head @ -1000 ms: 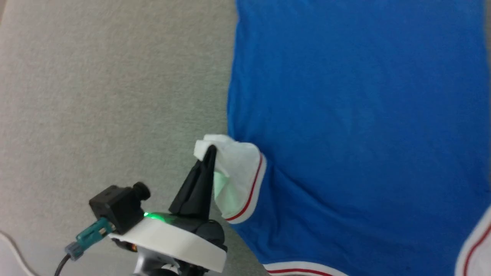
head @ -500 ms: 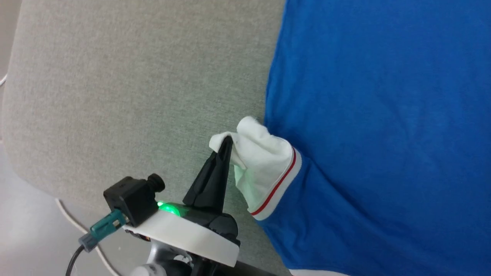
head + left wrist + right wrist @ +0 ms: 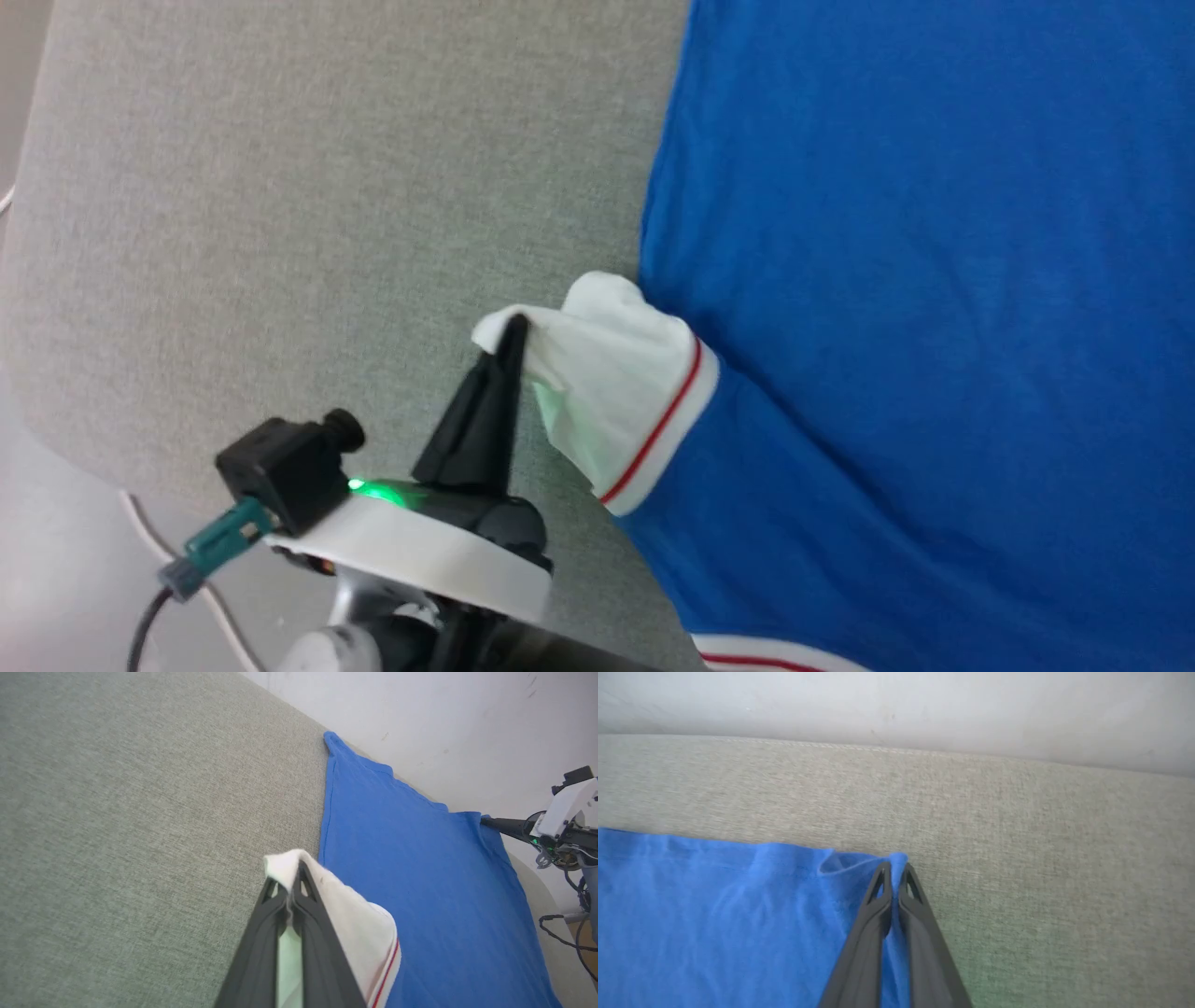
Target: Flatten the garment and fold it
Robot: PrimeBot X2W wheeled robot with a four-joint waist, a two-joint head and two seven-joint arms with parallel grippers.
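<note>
Across the grey woven surface [image 3: 327,187], the garment [image 3: 934,280] is laid out on the right side, with its plain blue body facing up. Its white sleeve [image 3: 625,392], edged with a red stripe, is held bunched just left of the blue body, pinched between the closed fingers of the left gripper [image 3: 512,327]. A far blue corner is clamped by the pressed-together right gripper [image 3: 895,865].
</note>
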